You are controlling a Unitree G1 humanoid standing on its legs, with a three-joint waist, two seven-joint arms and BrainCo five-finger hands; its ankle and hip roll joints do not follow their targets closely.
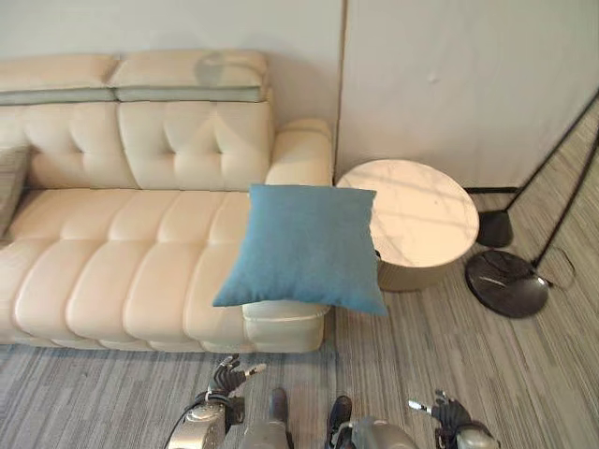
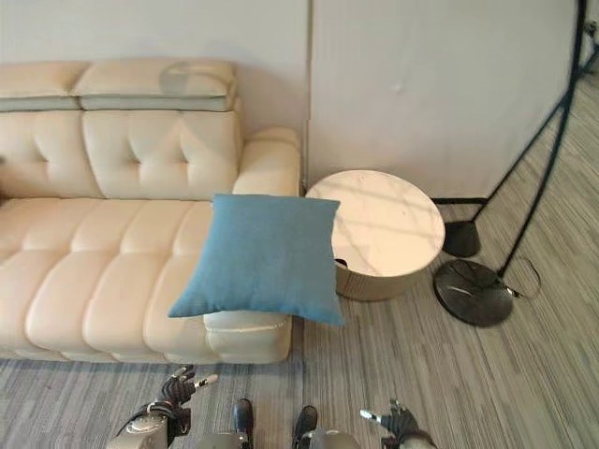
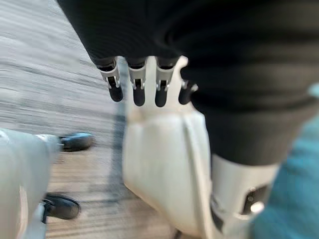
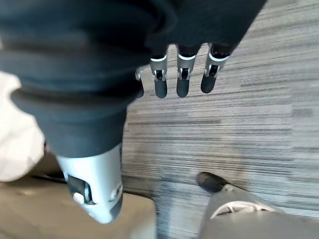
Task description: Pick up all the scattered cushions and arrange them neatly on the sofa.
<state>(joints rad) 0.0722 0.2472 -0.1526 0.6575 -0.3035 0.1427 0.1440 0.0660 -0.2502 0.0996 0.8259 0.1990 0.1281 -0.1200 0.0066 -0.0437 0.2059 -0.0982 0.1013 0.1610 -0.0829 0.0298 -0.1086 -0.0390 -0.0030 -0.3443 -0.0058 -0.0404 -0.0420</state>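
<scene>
A blue square cushion (image 1: 307, 245) sits tilted over the right front corner of the cream sofa (image 1: 122, 262), covering the foot of its armrest and jutting out toward the side table; whether it rests there I cannot tell. A grey cushion (image 1: 9, 187) leans at the sofa's far left edge. My left hand (image 1: 227, 378) hangs low in front of the sofa, fingers (image 3: 138, 85) straight and holding nothing, with the sofa corner (image 3: 164, 164) and a strip of blue cushion (image 3: 294, 199) past them. My right hand (image 1: 447, 410) hangs low at the right, fingers (image 4: 182, 79) straight over the carpet.
A round marble-topped side table (image 1: 421, 220) stands right of the sofa arm. A black disc base and a black cone with slanting poles stand further right. Striped grey carpet (image 1: 449, 355) covers the floor in front.
</scene>
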